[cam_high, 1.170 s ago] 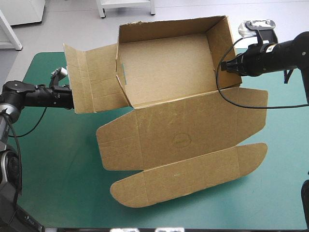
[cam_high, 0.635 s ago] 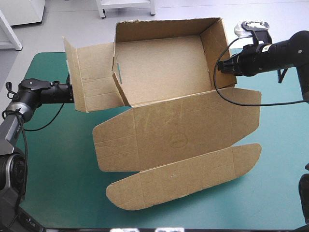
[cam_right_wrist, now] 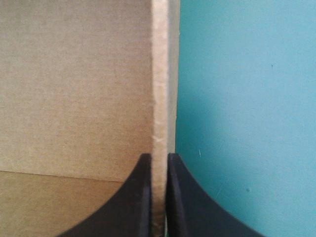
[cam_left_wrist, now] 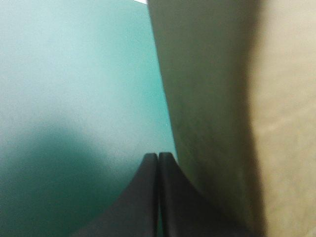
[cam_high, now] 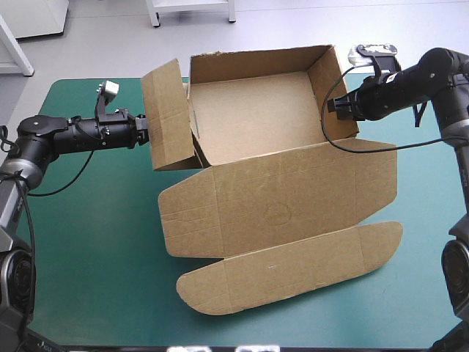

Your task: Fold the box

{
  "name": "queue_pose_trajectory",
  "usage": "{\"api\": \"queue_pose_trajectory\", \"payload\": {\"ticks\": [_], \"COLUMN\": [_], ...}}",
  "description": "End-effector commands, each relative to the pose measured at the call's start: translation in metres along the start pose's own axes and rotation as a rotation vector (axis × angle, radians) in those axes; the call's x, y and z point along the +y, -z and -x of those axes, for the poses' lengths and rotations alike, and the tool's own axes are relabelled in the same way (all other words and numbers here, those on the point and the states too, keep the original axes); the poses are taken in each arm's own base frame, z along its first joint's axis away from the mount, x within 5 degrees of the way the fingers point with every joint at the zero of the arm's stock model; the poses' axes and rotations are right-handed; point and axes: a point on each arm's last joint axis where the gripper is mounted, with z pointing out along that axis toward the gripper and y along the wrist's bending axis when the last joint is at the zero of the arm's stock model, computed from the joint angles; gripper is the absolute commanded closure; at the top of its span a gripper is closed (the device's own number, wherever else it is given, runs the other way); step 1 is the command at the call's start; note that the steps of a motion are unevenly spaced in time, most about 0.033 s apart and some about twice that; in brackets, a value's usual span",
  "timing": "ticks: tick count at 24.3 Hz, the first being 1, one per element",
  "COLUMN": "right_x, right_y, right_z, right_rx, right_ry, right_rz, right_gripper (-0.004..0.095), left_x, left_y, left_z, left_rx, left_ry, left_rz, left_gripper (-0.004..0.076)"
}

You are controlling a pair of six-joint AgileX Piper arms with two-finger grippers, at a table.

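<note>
The box (cam_high: 278, 198) is brown board, partly raised into an open tray. Its far wall and right wall (cam_high: 338, 77) stand upright around a bare floor, and the left side panel (cam_high: 170, 117) stands tilted just outside the tray's left corner. The lid (cam_high: 282, 194) lies flat on the teal-green worktop (cam_high: 88, 242), with rounded ears at both ends and a long rounded tuck flap (cam_high: 293, 268) along its near side.

The box sits in the middle of the worktop, with the tray at the far edge and the lid reaching toward the near edge. The tray's long axis runs from left to right, and the whole sheet is turned slightly, so the tuck flap's right end lies farther from the near edge than its left.

The left gripper (cam_high: 144, 132) is clenched with nothing between its fingers, and its tip is against the outer face of the left side panel. The right gripper (cam_high: 338, 106) pinches the right wall, whose cut edge runs between its black fingers.
</note>
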Motion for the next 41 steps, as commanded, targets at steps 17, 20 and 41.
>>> {"api": "queue_pose_trajectory", "payload": {"ticks": [17, 20, 41], "right_x": [0.008, 0.016, 0.034], "right_y": [0.016, 0.013, 0.004], "right_z": [0.007, 0.007, 0.005], "right_rx": [-0.076, -0.066, -0.042], "right_ry": [-0.005, 0.016, 0.05], "right_rz": [0.034, 0.04, -0.036], "right_gripper": [0.0921, 0.0921, 0.092], "left_x": [-0.062, -0.07, -0.084], "left_y": [0.01, 0.0, -0.013], "left_z": [0.007, 0.004, 0.007], "left_rx": [-0.05, -0.026, -0.005], "left_ry": [-0.036, -0.042, -0.057], "left_rz": [-0.202, -0.233, -0.076], "left_gripper": [0.0491, 0.0435, 0.0248]}}
